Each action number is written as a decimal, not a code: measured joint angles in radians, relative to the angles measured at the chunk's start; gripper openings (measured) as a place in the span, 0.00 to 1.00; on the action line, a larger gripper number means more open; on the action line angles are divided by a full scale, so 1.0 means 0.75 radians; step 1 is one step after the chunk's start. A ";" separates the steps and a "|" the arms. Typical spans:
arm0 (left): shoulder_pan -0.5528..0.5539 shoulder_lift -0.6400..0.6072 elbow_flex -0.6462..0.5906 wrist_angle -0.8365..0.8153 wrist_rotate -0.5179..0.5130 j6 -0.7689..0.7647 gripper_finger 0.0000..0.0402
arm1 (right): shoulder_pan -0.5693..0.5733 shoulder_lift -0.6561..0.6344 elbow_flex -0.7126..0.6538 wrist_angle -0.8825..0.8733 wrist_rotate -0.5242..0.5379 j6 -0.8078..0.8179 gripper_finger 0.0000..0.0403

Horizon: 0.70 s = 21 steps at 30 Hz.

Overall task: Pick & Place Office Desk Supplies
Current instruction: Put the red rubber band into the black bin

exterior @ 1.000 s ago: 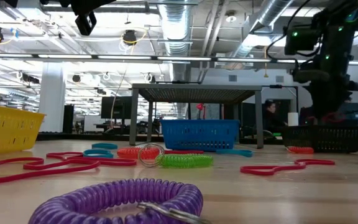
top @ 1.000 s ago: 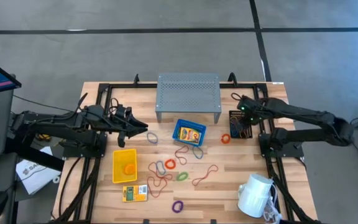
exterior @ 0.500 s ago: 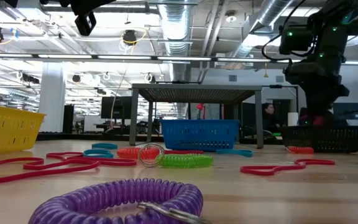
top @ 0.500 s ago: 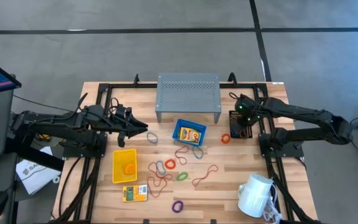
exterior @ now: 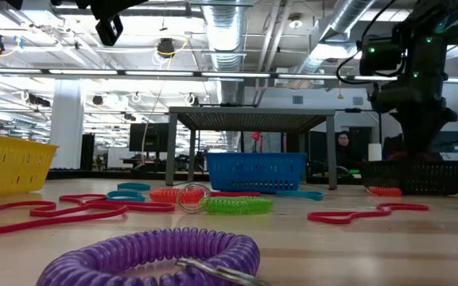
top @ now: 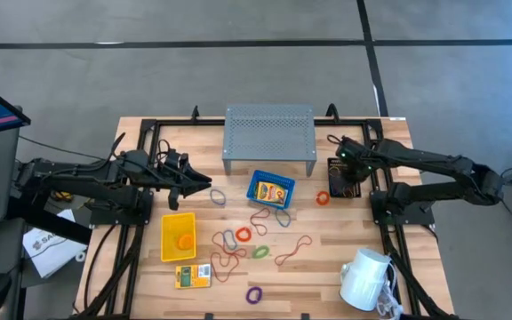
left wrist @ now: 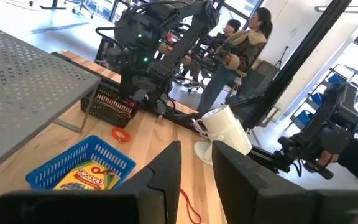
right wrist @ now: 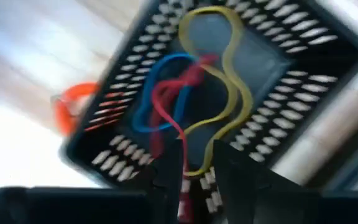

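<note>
The black mesh bin (top: 345, 180) stands at the table's right, with a yellow loop (right wrist: 232, 74), a blue loop (right wrist: 143, 106) and a red loop (right wrist: 166, 106) lying in it. My right gripper (right wrist: 196, 168) points down into it, fingers drawn close. My left gripper (top: 204, 183) hangs level above the table's left, partly open and empty. A blue bin (top: 270, 189) holds a yellow packet. A yellow bin (top: 178, 236) holds an orange loop. Several loops (top: 254, 240) and a second packet (top: 193, 276) lie on the wood. My right gripper stands over the red loop's lower strand (right wrist: 178, 140), which runs toward the narrow slit between its fingers. The view is blurred. Whether the fingers touch the loop or only hang above it, I cannot tell.
A grey perforated riser (top: 269, 133) stands at the far middle. A white mug (top: 365, 278) lies at the near right corner. An orange loop (top: 323, 198) rests just left of the black bin. A purple coil (exterior: 157, 254) lies near the front edge.
My right gripper has tipped a little and leaned slightly toward the table's left while staying over the black mesh bin. The bin and the loops on the table have kept their places.
</note>
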State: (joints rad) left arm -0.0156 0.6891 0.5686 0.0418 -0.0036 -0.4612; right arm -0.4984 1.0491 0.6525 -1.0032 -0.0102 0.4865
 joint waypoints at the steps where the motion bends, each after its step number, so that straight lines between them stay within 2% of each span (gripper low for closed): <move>1: 0.000 0.000 0.000 -0.001 0.000 -0.001 0.21 | 0.000 -0.003 0.000 0.020 -0.054 -0.021 0.21; 3: 0.000 0.000 0.000 0.000 0.000 0.000 0.21 | -0.001 -0.005 0.001 0.032 -0.082 -0.028 0.21; 6: 0.000 0.000 0.000 -0.001 0.000 -0.001 0.21 | 0.001 0.000 -0.005 -0.041 0.046 0.019 0.21; 10: 0.000 0.000 0.000 -0.001 0.000 -0.001 0.21 | 0.012 -0.013 -0.009 0.043 -0.096 0.000 0.20; 15: 0.000 0.000 0.001 -0.001 0.000 -0.001 0.21 | 0.006 -0.012 -0.010 0.056 -0.075 -0.099 0.22; 17: 0.000 0.000 0.000 -0.001 0.000 -0.001 0.21 | -0.007 -0.012 -0.010 0.065 -0.129 -0.136 0.26; 21: 0.000 0.000 0.001 -0.001 0.000 -0.001 0.21 | -0.041 -0.012 -0.010 0.052 -0.130 -0.137 0.41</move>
State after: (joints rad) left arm -0.0156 0.6891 0.5690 0.0414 -0.0036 -0.4621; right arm -0.5291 1.0401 0.6448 -0.9639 -0.1074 0.3836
